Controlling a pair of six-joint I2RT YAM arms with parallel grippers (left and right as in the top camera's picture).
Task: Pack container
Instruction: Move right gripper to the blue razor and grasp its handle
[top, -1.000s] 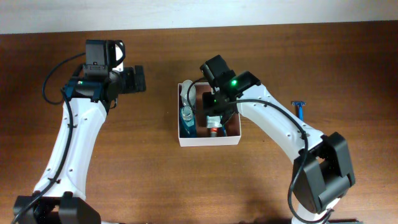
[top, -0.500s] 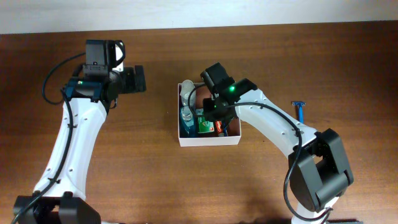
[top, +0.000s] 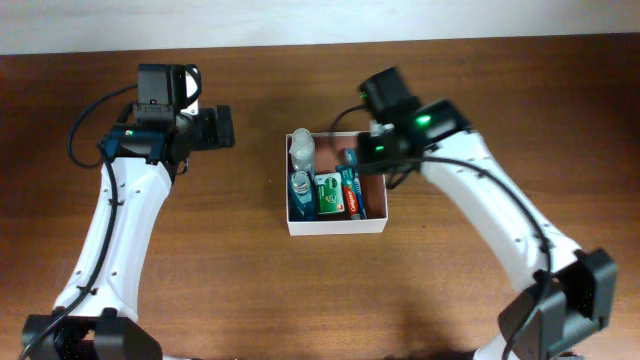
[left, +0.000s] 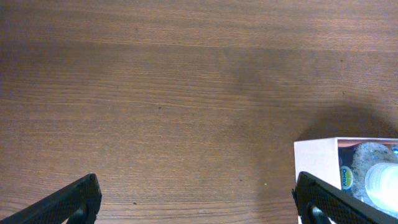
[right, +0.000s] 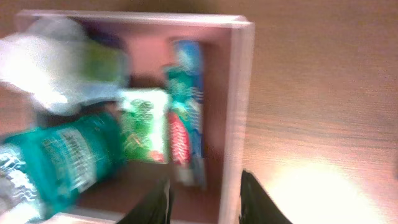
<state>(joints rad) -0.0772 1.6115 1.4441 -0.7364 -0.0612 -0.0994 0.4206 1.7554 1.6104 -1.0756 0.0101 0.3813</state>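
Observation:
The container (top: 335, 227) is a white-walled square box with a reddish-brown floor at mid-table. Inside it lie a clear bottle with a white cap (top: 302, 150), a blue bottle (top: 300, 190), a green packet (top: 328, 195) and a toothpaste tube (top: 350, 190). My right gripper (top: 383, 150) hovers over the box's far right corner; in the right wrist view the right gripper (right: 208, 202) is slightly open and holds nothing, above the box wall (right: 239, 93). My left gripper (top: 222, 128) stands wide open over bare wood left of the box, whose corner (left: 314, 162) shows by one fingertip (left: 323, 199).
Brown wooden table (top: 200, 280) all round the box. A pale wall strip runs along the far edge. The right arm's forearm (top: 500, 220) stretches across the right side of the table.
My right gripper has come up out of the container and moved back and right, leaving the toothpaste tube lying inside. The left arm has not moved.

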